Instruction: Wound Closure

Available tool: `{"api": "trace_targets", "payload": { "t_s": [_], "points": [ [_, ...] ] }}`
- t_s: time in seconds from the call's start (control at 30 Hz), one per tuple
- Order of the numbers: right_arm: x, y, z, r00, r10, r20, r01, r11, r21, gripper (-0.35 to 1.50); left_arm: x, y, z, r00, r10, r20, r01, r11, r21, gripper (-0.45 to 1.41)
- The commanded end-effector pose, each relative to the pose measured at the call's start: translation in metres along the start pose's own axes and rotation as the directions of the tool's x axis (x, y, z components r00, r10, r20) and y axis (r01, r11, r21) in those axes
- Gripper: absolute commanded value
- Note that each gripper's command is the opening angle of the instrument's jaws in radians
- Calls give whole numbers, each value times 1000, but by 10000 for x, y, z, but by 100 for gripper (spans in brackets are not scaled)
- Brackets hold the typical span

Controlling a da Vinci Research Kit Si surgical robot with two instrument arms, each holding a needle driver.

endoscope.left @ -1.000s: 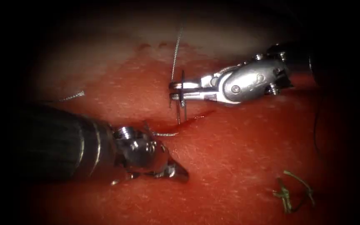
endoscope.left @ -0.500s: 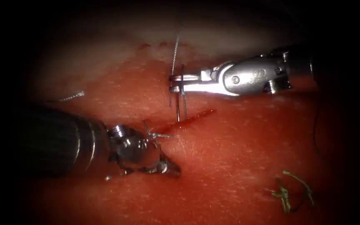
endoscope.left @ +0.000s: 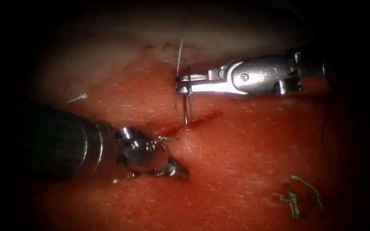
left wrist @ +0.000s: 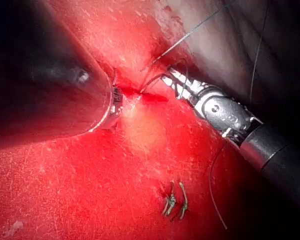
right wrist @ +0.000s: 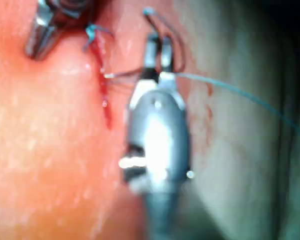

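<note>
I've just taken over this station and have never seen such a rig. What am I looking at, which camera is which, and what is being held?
These are two thin robot arms stitching a practice piece of pork, the tissue. The large picture is the endoscope view from above. The other two come from cameras riding on each arm.

The right tool has its fingers parted at the needle, apparently near mid-curve. The needle reaches down to the cut, but I can't tell if it is in the tissue. Thread trails upward from it.

The left tool rests on the tissue below the cut's left end, where there is a knot. I can't tell if it holds anything. Cut ends lie at lower right.
</note>
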Motion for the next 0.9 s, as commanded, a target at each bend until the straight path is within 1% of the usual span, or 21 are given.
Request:
{"api": "trace_targets", "payload": {
  "t_s": [0.03,0.07,0.13,0.4,0.53,0.9],
  "points": [
    [-5,-3,7,1000,23,-1,-23,1000,2,-35,-1,0,10,1000,-1,1,1,1000,-3,10],
    [-5,-2,6,999,36,0,-36,999,3,-35,-1,-1,9,1000,0,1,0,1000,-3,13],
    [-5,-2,6,999,36,0,-36,999,3,-35,-1,-2,9,1000,0,1,0,1000,-2,13],
    [3,9,4,994,111,-9,-111,993,-30,-35,-3,-9,17,1000,-5,0,5,1000,7,13],
    [2,9,4,987,158,-7,-158,987,-38,-35,-2,-10,19,1000,-6,0,6,1000,9,13],
    [1,7,0,973,231,2,-231,972,-31,-35,-4,-13,18,1000,-9,1,9,1000,8,17]
  ]
}}
